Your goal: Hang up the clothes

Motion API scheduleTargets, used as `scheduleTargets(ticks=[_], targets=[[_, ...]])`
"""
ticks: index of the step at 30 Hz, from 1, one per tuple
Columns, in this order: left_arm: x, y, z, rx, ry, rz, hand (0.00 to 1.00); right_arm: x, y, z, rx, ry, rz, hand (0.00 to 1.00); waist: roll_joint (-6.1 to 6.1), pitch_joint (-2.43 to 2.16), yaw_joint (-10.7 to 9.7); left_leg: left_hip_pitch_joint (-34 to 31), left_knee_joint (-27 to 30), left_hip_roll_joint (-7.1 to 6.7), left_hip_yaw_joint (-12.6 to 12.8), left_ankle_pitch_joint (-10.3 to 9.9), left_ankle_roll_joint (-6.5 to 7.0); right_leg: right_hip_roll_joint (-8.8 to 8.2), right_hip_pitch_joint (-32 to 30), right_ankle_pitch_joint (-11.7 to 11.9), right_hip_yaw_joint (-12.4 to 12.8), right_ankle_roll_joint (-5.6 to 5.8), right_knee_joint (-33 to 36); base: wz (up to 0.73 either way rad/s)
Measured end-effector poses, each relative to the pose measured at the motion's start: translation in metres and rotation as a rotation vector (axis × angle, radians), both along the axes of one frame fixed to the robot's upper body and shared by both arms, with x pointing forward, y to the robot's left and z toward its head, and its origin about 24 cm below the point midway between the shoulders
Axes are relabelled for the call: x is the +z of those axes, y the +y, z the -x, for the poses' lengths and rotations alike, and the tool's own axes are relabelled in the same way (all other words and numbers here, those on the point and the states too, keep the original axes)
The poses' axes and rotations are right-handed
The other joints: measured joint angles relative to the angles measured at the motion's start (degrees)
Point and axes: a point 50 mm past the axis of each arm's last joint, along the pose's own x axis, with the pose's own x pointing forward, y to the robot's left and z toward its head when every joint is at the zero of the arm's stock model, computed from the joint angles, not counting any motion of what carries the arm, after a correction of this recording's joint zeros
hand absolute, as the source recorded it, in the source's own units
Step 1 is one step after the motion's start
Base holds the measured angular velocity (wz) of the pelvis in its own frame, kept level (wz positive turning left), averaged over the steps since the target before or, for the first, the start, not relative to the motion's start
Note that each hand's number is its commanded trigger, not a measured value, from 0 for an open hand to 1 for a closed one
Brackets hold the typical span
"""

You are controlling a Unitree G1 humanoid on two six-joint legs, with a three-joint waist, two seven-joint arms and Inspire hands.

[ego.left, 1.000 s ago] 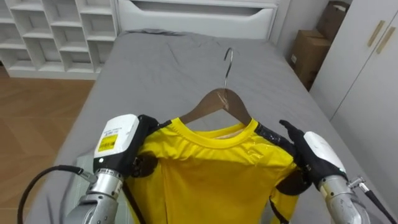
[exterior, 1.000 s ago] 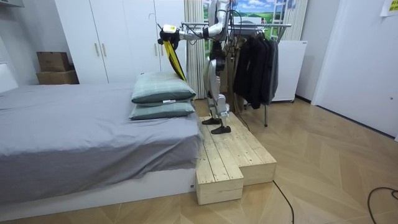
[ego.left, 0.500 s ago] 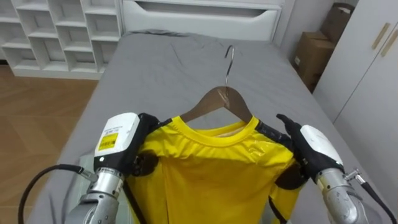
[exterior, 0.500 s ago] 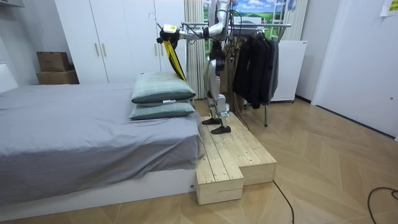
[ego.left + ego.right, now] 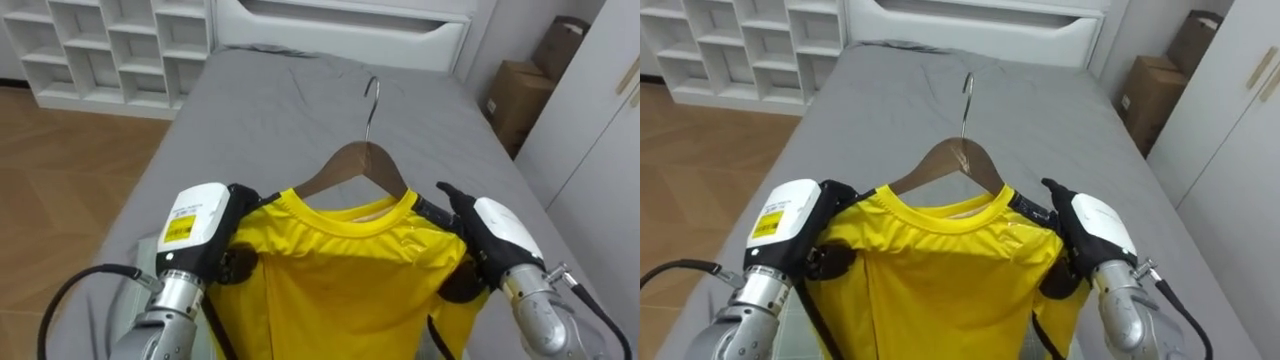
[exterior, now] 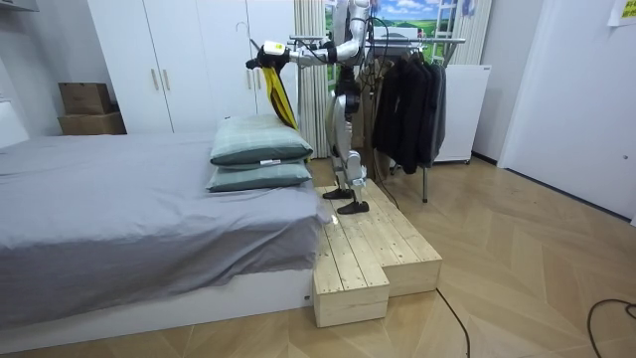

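We see one yellow shirt on one wooden hanger, held up over the grey bed; the hanger's arms are hidden inside the shirt, and the shirt's lower part is cut off at the bottom edge; the left hand pinches one shoulder of the shirt and the right hand is open beside the other; the robot stands on a wooden platform beside two stacked pillows, a clothes rack just behind it.
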Motion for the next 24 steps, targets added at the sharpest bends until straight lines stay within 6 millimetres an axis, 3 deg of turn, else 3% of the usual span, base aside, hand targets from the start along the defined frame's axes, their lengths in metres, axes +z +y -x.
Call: scheduleTargets(ticks=[22,23,24], targets=[[-0.001,0.0,0.0,0.01,0.003,-0.021,1.0,0.006,0.022,-0.015,0.064,0.026,-0.011,0.01,0.32,0.22,0.0,-0.2,-0.1,-0.07,-1.4,0.0,0.0,-0.2,0.7,0.0,-1.7,0.0,-0.1,0.04],[-0.001,0.001,0.0,0.015,0.007,-0.023,1.0,0.007,0.026,-0.017,0.067,0.025,-0.021,0.21,0.32,0.22,-0.1,-0.2,-0.1,-0.07,-1.4,0.0,0.0,-0.21,0.7,0.0,-1.7,0.0,-0.1,0.0],[-0.001,0.0,0.0,0.017,0.008,-0.024,1.0,0.008,0.028,-0.017,0.067,0.024,-0.024,1.0,0.31,0.22,-0.1,-0.2,-0.1,-0.06,-1.4,0.0,0.0,-0.23,0.7,0.0,-1.8,0.0,-0.1,0.0]])
